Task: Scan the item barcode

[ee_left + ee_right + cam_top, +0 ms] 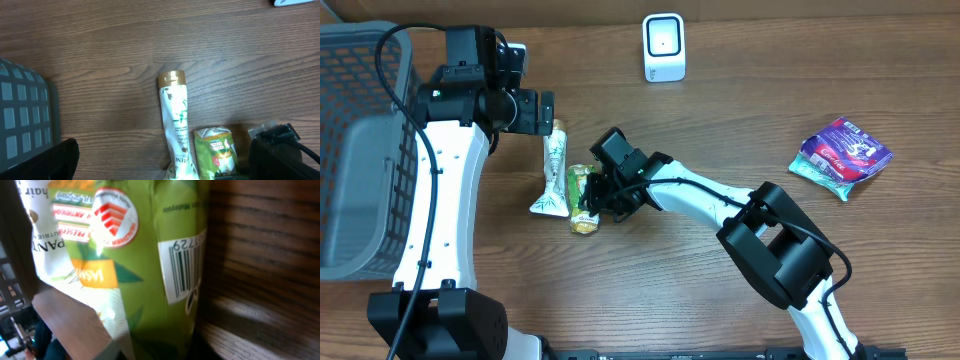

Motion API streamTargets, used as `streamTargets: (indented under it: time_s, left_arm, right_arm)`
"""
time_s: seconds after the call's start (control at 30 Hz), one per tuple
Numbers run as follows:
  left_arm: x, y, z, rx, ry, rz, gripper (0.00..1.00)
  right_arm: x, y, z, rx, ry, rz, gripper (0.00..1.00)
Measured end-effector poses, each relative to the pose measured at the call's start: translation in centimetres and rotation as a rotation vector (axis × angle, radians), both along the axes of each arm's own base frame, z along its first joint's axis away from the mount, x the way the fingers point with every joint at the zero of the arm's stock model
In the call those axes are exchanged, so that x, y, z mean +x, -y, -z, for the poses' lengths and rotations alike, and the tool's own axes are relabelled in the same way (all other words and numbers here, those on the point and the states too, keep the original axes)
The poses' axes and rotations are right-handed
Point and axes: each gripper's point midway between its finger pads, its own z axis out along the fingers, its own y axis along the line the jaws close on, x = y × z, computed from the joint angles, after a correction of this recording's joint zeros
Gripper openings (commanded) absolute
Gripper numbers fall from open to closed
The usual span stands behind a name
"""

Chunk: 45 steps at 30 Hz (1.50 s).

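Right tool (pixel 599 196) at green packet (pixel 580 190), white tube (pixel 553 168) just beside it

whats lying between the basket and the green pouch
The white tube, right beside the green pouch; then bare table up to the basket. Clear in the left wrist view; overhead, the left arm crosses above that stretch.

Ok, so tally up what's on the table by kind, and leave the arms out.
Basket: 1
Scanner: 1
White tube: 1
Green pouch: 1
Purple and teal packet bundle: 1 (cannot tell how many packets are in it)
Total: 5
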Motion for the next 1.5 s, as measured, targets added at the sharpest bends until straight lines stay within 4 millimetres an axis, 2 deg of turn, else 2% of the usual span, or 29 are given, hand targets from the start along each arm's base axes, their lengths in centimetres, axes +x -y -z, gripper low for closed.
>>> streamTargets:
  time_s: [0.2, 0.37, 0.47, 0.6, 0.63, 0.73, 0.8, 0.87, 0.97, 1.03, 1.17, 1.4, 1.5]
  left_arm:
    - [0.0, 0.0, 0.0, 0.0, 0.0, 0.0, 1.0]
    - [0.0, 0.0, 0.0, 0.0, 0.0, 0.0, 1.0]
    - [0.0, 0.0, 0.0, 0.001, 0.0, 0.0, 1.0]
    - [0.0, 0.0, 0.0, 0.0, 0.0, 0.0, 1.0]
    - [0.0, 0.0, 0.0, 0.0, 0.0, 0.0, 1.0]
    - [0.0, 0.0, 0.0, 0.0, 0.0, 0.0, 0.99]
    - [0.0, 0.0, 0.0, 0.0, 0.0, 0.0, 1.0]
    - [0.0, 0.0, 0.0, 0.0, 0.0, 0.0, 1.0]
    - [0.0, 0.0, 0.0, 0.0, 0.0, 0.0, 1.0]
    - [0.0, 0.0, 0.0, 0.0, 0.0, 0.0, 1.0]
    - [0.0, 0.0, 0.0, 0.0, 0.0, 0.0, 1.0]
    - [0.0, 0.0, 0.0, 0.0, 0.0, 0.0, 0.99]
    - [0.0, 0.0, 0.0, 0.0, 0.0, 0.0, 1.0]
  right_arm:
    - [0.0, 0.2, -0.1, 0.017, -0.035, -0.003, 0.09]
    - [-0.3, 2.0, -0.2, -0.029, -0.079, -0.034, 0.09]
    - [-0.1, 5.5, -0.7, -0.172, -0.066, -0.054, 0.09]
    - [0.7, 12.1, -1.7, -0.498, 0.021, -0.061, 0.15]
    - [1.1, 14.4, -2.0, -0.622, 0.062, -0.063, 0.15]
    - [2.4, 18.4, -2.7, -0.858, 0.184, -0.069, 0.21]
    - [3.3, 19.2, -3.0, -0.933, 0.253, -0.071, 0.23]
    - [3.9, 19.5, -3.3, -0.98, 0.31, -0.073, 0.27]
    - [4.1, 19.8, -3.7, -1.033, 0.36, -0.083, 0.42]
    - [4.1, 19.9, -3.7, -1.044, 0.364, -0.093, 0.47]
    - [3.6, 19.4, -3.4, -1.02, 0.342, -0.107, 0.52]
    - [2.3, 17.2, -3.1, -0.972, 0.353, -0.143, 0.7]
    - [1.9, 17.5, -3.3, -0.991, 0.338, -0.131, 0.72]
